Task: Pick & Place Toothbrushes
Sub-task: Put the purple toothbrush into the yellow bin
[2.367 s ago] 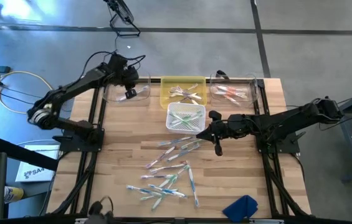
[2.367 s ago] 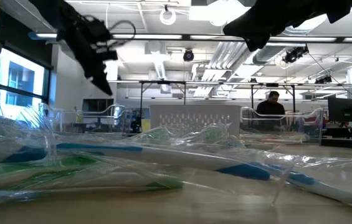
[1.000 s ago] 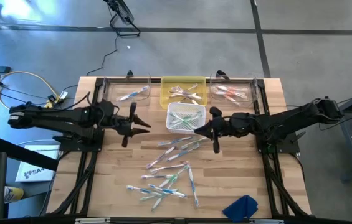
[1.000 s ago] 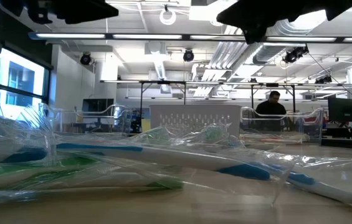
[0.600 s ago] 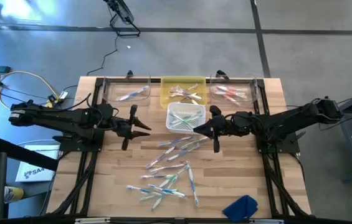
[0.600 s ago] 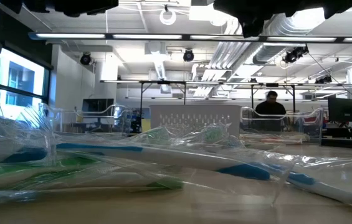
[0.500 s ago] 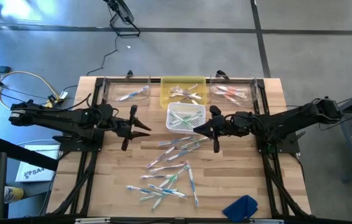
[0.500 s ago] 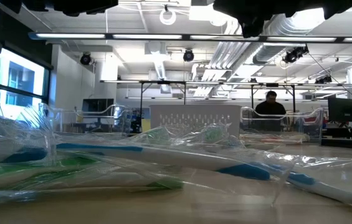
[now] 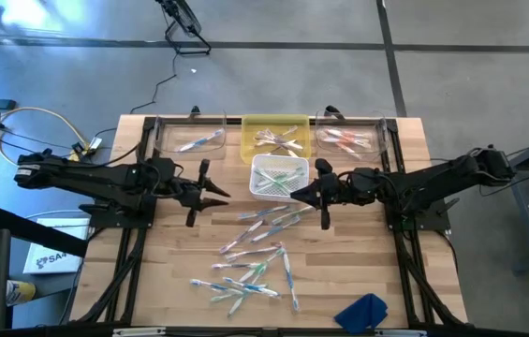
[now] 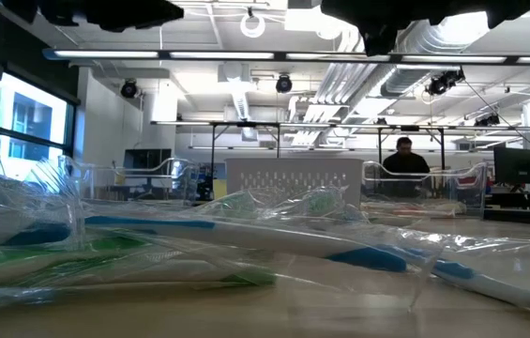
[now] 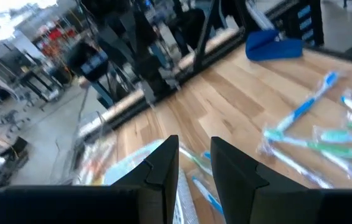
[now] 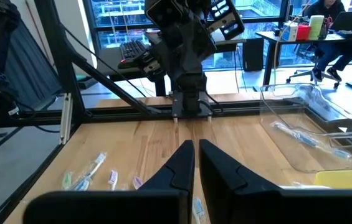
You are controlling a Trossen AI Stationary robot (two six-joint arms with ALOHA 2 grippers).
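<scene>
Toothbrushes (image 9: 255,257) on table, apart from both jaws.

Wooden table (image 9: 180,248) carries loose toothbrushes (image 9: 255,255), bins (image 9: 276,139), blue cloth (image 9: 361,311).

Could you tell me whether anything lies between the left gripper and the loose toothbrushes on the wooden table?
Nothing visible does. The left gripper, jaws apart and empty, hovers over bare wood of the wooden table; the loose pile of thin white plastic toothbrushes lies openly beside it. The right gripper waits shut by the white basket.
</scene>
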